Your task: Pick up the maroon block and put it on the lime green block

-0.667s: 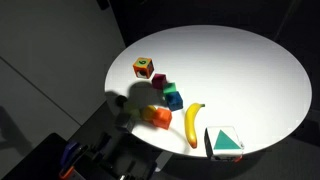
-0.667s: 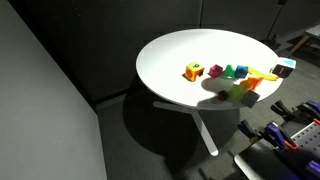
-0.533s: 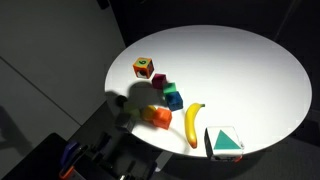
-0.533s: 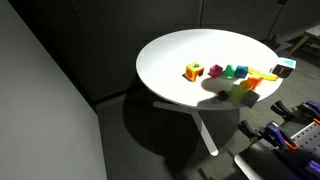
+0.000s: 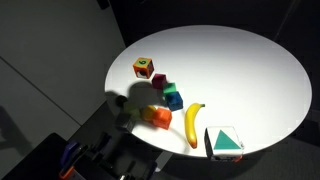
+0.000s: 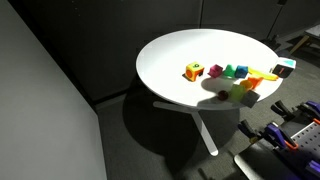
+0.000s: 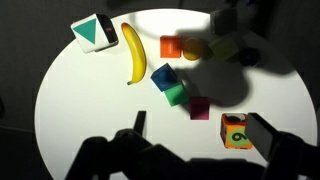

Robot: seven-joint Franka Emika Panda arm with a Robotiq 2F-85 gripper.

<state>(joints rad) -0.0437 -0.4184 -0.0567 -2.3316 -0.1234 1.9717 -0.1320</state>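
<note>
In an exterior view the maroon block [image 5: 158, 82] lies just beside the mid-green block. In an exterior view the maroon block [image 6: 215, 71] heads that row. Wrist view: the gripper [image 7: 200, 140] hangs high, jaws spread. Best to centre over the maroon block, then close across the faces clear of its green neighbour.

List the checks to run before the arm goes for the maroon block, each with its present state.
1. End effector open: ok, spread wide.
2. End effector empty: ok.
3. Maroon block uncovered on the white table: ok.
4. Lime green block has a bare top: ok.
5. Gap between maroon block and mid-green block: cannot tell, corners look very close.
6. Multicoloured cube apart from maroon block: ok.
</note>
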